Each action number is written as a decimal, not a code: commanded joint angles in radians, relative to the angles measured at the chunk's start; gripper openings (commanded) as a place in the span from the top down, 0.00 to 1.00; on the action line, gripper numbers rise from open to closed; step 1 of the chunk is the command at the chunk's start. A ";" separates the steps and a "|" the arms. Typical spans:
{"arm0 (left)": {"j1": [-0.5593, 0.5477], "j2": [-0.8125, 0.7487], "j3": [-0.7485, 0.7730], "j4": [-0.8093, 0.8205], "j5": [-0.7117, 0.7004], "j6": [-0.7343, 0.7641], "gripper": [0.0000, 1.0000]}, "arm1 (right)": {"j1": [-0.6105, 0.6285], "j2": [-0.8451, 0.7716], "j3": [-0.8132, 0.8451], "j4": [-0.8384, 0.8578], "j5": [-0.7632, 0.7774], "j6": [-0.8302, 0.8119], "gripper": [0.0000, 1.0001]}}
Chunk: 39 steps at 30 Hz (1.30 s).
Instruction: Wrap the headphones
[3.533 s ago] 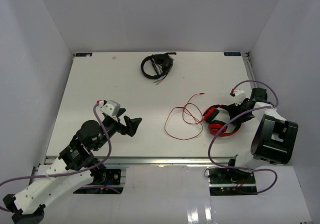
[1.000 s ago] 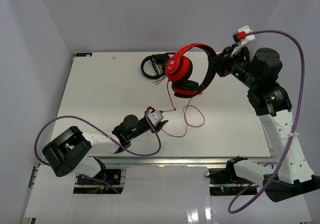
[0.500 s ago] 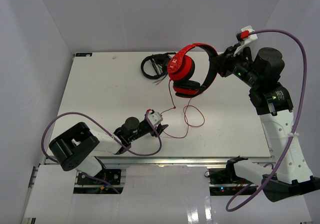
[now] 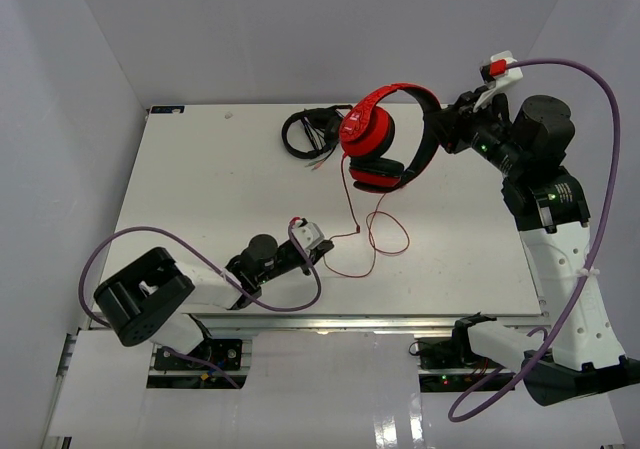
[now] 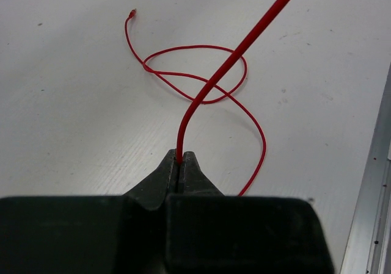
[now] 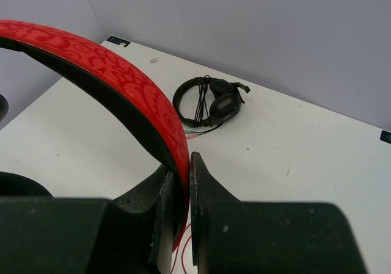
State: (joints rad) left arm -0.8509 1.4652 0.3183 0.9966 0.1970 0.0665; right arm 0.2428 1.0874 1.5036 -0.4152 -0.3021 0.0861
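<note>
The red headphones [image 4: 378, 141] hang in the air over the back of the table. My right gripper [image 4: 438, 134] is shut on their headband [image 6: 125, 82], which runs between its jaws [image 6: 181, 165]. The thin red cable [image 4: 346, 194] drops from the ear cups to the table and lies in loose loops [image 4: 386, 235]. My left gripper [image 4: 322, 248] sits low near the table's front, shut on the cable. In the left wrist view the cable [image 5: 215, 83] rises from the closed gripper [image 5: 181, 157], and its plug end [image 5: 132, 11] lies on the table beyond the loops.
All-black headphones with a bundled cable [image 4: 312, 131] lie at the back of the white table [image 4: 200, 189], just left of the hanging red ones; they also show in the right wrist view [image 6: 211, 100]. A metal rail [image 4: 330, 319] runs along the front edge.
My left gripper has closed on the red cable. The right gripper has carried the headphones well up off the table and slightly to the left, pulling the cable straighter.
</note>
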 commanded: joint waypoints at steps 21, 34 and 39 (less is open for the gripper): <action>-0.204 -0.327 0.584 -1.363 -0.157 -0.146 1.00 | 0.001 0.031 -0.283 0.243 0.606 -0.164 0.92; -0.203 -0.301 1.108 -1.603 -0.617 0.158 1.00 | 0.001 -0.129 -0.513 0.135 0.024 -0.656 0.92; -0.200 -0.230 1.228 -1.515 -0.635 0.258 1.00 | 0.001 -0.179 -0.560 0.091 -0.083 -0.698 0.92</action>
State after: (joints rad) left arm -1.0538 1.1823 1.4548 -0.5580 -0.3703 0.2074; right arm 0.2428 0.9562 0.9595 -0.3299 -0.2072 -0.5391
